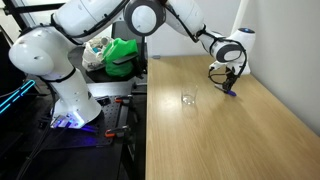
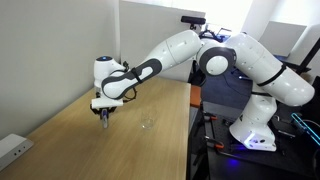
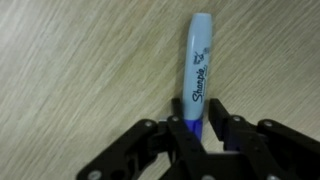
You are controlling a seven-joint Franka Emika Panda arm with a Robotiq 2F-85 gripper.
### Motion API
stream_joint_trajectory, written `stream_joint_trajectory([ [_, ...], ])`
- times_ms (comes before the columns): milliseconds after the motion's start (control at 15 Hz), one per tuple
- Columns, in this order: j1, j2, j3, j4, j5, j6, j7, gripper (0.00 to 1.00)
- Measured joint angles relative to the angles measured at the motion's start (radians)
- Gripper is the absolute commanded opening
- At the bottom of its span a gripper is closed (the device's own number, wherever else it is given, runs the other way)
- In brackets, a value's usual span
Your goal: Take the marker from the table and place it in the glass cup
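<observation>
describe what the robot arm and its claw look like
The arm is glossy white, built of thick rounded segments with dark grey rings and caps at the joints. The claw is matte black, with two fingers made of hinged linkage bars. No markings are readable on either.

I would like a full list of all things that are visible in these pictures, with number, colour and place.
table: one, light wood grain, fills the foreground
marker: one, blue, near the table's wall side, its middle between the gripper's fingers
glass cup: one, clear, upright on the table, apart from the marker
white block: one, white, at the table's edge
green bag: one, green, off the table, among clutter
arm: one, white, reaching over the table
gripper: one, black, closing on the marker
</observation>
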Motion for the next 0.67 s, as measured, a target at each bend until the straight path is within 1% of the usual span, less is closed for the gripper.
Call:
stream_joint_trajectory([
  [67,0.000,0.002,0.000,0.003,0.000,-0.001,0.000,0.03],
  [133,0.000,0.003,-0.001,0.007,-0.001,-0.001,0.000,0.06],
  [400,0.011,-0.001,-0.011,0.007,-0.018,-0.001,0.001,0.06],
  [667,0.036,-0.049,-0.025,-0.017,-0.049,0.009,0.002,0.06],
])
